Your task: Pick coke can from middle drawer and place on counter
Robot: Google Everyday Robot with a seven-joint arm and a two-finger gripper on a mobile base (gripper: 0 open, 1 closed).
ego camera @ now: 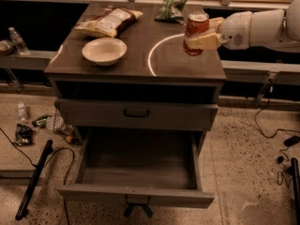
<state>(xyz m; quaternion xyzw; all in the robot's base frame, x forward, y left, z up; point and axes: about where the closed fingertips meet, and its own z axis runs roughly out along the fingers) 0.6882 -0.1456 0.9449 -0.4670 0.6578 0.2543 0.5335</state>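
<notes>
Coke can (197,25): upright, long axis vertical, silver top up, over the right part of the table (136,65), by the white arc (151,55).
Tool (200,41): reaches in from the right, clenched on the coke can's sides.
Middle drawer (140,165): pulled open.

coke can (197,25): upright, in gripper (200,40), over counter (136,62), maybe touching | middle drawer (136,165): open

The gripper (200,40), over the counter's (136,55) right part, clasps the coke can (197,22) and hides its lower side. The arm (265,27) is cut off at the right.
</notes>
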